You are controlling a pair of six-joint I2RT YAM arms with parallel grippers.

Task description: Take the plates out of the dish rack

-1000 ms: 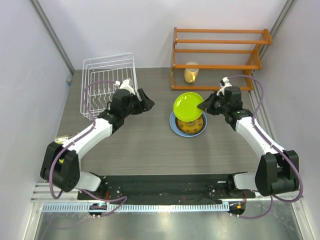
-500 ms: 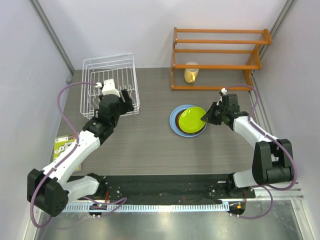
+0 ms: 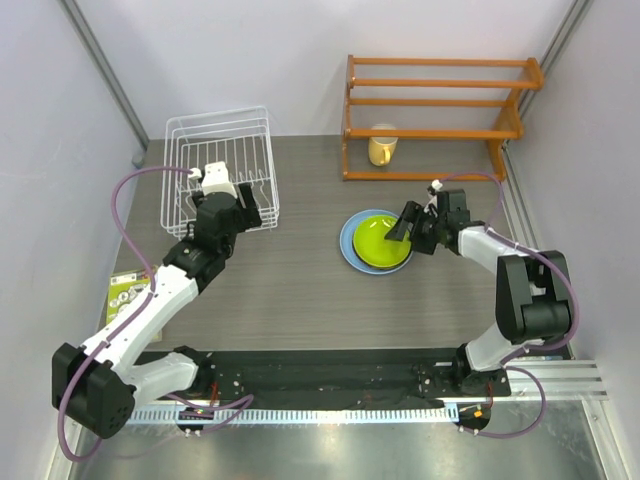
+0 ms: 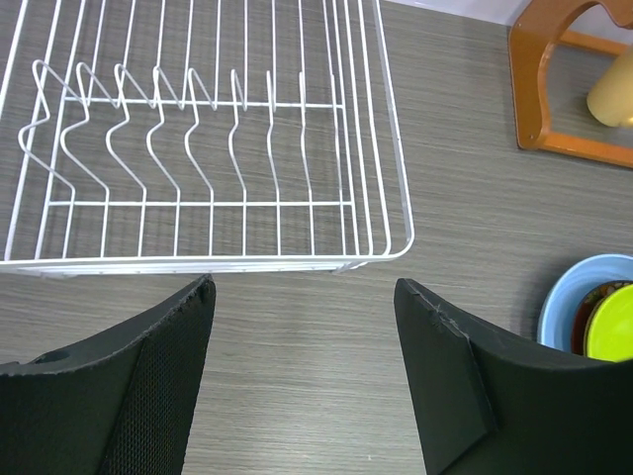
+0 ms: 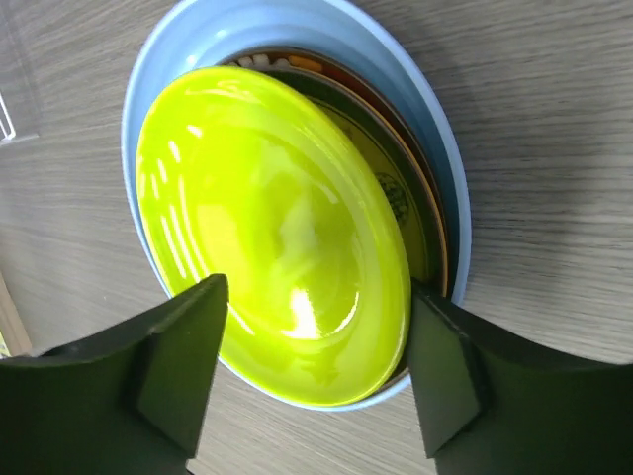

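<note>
The white wire dish rack (image 3: 222, 150) stands at the back left, and no plates show between its prongs (image 4: 208, 261). My left gripper (image 3: 243, 208) hangs open just in front of the rack's near rim (image 4: 302, 287), over bare table. The plates are stacked right of centre. A lime green plate (image 3: 378, 240) (image 5: 267, 198) lies on top, inside the larger light blue one (image 3: 350, 250) (image 5: 297, 20). Patterned and amber rims (image 5: 427, 237) peek out beneath the green plate. My right gripper (image 3: 405, 228) (image 5: 316, 287) is open, its jaws either side of the green plate's near edge.
An orange slatted shelf (image 3: 430, 100) stands at the back right with a yellow mug (image 3: 381, 148) under it. A small printed card (image 3: 125, 290) lies at the table's left edge. The stack's edge (image 4: 584, 317) shows in the left wrist view.
The right gripper lowered the tilted lime green plate onto the stack and opened, letting it go. The left arm swung from the table's centre back to the rack's front.
</note>
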